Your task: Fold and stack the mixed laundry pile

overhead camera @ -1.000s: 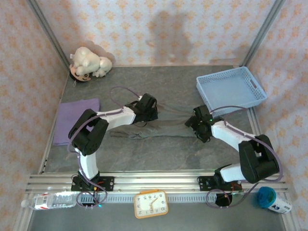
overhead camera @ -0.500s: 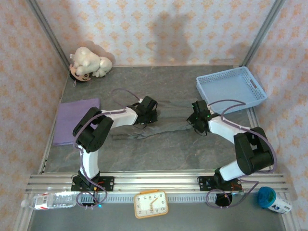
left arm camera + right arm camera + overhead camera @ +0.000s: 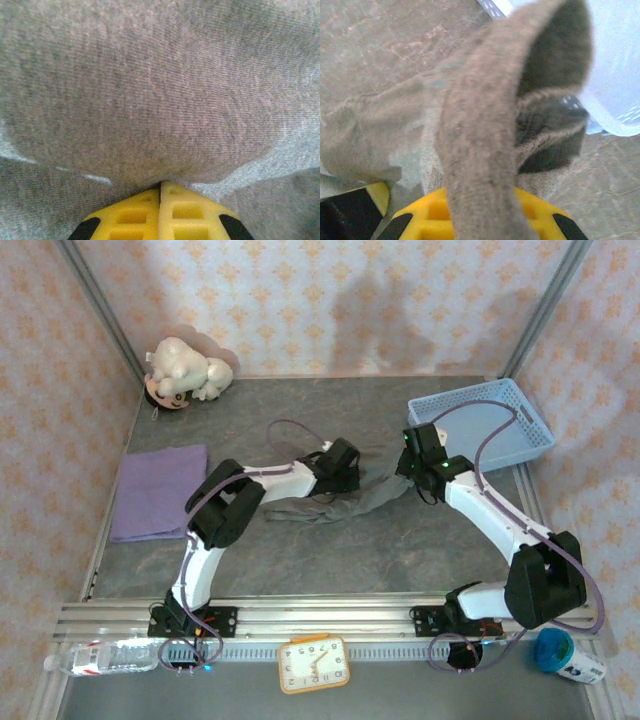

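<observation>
The dark grey-olive shirt (image 3: 352,502) lies bunched in a narrow band at mid-table, strung between both grippers. My left gripper (image 3: 340,476) is shut on its left part; in the left wrist view the yellow fingertips (image 3: 172,192) press together under a bulge of grey cloth (image 3: 160,90). My right gripper (image 3: 418,478) is shut on the shirt's right end. A thick fold of grey cloth (image 3: 480,125) stands up between its yellow fingers (image 3: 427,212) and hides the tips. The lilac-purple shirt (image 3: 158,490) lies folded flat at the left edge.
A light blue lattice basket (image 3: 480,422) stands at the back right, close behind the right gripper, its rim (image 3: 615,125) in the right wrist view. A white plush toy (image 3: 190,370) sits at the back left. A clock (image 3: 313,663), bottle (image 3: 100,655) and blue cup (image 3: 553,650) sit beyond the near rail.
The right gripper has shut on the grey shirt's right end and risen toward the basket. The left gripper has slid right with the cloth, and the shirt has drawn into a tighter bunch.
</observation>
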`<state>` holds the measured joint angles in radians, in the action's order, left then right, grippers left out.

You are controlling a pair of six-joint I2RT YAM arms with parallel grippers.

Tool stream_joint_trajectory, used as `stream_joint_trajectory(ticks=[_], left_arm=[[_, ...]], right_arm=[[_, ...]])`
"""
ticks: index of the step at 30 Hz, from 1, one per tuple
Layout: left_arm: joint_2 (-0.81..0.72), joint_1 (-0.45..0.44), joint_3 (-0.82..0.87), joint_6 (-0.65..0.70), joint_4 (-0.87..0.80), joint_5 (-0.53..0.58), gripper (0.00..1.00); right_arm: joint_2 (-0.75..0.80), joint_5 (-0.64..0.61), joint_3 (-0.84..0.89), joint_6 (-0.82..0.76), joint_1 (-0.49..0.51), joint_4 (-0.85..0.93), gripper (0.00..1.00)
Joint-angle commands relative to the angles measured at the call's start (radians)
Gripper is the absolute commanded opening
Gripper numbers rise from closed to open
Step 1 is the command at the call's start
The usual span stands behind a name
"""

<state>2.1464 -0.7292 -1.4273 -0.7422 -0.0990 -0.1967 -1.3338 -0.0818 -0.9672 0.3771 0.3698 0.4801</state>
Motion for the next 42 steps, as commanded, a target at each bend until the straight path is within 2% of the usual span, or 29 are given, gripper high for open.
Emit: stream_joint_trajectory(ticks=[1,3,6,11,18,24,26,28,29,31,33,34,36,42], left_arm=[[0.055,-0.025,-0.058,-0.049,-0.050,-0.069,0.00],[0.022,-0.021,-0.077,-0.044,-0.078,-0.057,0.00],[-0.066,-0.005,-0.084,0.023,-0.180,0.018,0.00],[-0.140,0.036,-0.025,0.131,-0.298,0.154,0.00],[-0.113,0.125,0.134,0.148,-0.332,0.160,0.00],[-0.186,0.217,0.246,0.202,-0.380,0.247,0.00],[-0.203,0.269,0.266,0.252,-0.402,0.281,0.00],[-0.214,0.331,0.276,0.285,-0.410,0.291,0.00],[-0.217,0.353,0.274,0.299,-0.410,0.294,0.00],[-0.212,0.398,0.252,0.316,-0.421,0.284,0.00],[-0.212,0.412,0.216,0.334,-0.440,0.264,0.00],[-0.215,0.409,0.196,0.342,-0.446,0.248,0.00],[-0.224,0.398,0.164,0.349,-0.452,0.200,0.00],[-0.278,0.343,0.110,0.346,-0.481,0.177,0.00]], right_arm=[[0.010,-0.093,-0.032,-0.115,0.002,0.052,0.00],[0.003,-0.104,-0.038,-0.128,-0.002,0.052,0.00],[-0.005,-0.075,-0.037,-0.116,-0.010,0.054,0.00],[0.011,0.052,0.034,-0.001,-0.018,0.005,0.00],[0.015,0.150,0.144,0.130,-0.018,-0.037,0.00],[0.016,0.166,0.210,0.191,-0.015,-0.032,0.02],[0.014,0.184,0.235,0.217,-0.009,-0.040,0.07],[0.014,0.205,0.263,0.241,0.002,-0.052,0.20],[0.014,0.211,0.273,0.247,0.008,-0.054,0.30],[0.021,0.227,0.293,0.246,0.013,-0.051,0.58],[0.032,0.207,0.284,0.214,0.013,-0.021,0.81],[0.034,0.196,0.268,0.192,0.012,-0.004,0.89],[0.030,0.192,0.232,0.151,0.007,0.013,0.94],[-0.073,0.235,0.129,0.091,0.002,-0.055,0.95]])
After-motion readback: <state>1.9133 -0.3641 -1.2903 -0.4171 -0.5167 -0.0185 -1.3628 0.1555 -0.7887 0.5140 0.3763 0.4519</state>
